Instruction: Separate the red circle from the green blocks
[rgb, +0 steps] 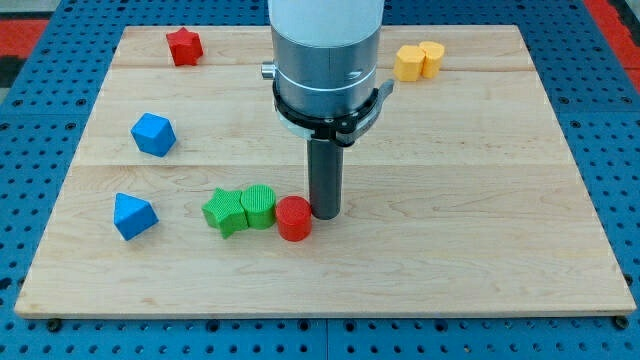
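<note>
The red circle (294, 218) lies on the wooden board, low and a little left of centre. It touches a green round block (258, 206) on its left, and a green star (225, 211) sits against that block's left side. My tip (325, 214) stands right beside the red circle, on its right, touching or almost touching it.
A red star (184, 46) lies at the top left. A blue block (153, 134) and another blue block (133, 216) lie at the left. Two yellow blocks (418, 61) sit together at the top right. The board's bottom edge (320, 312) is near.
</note>
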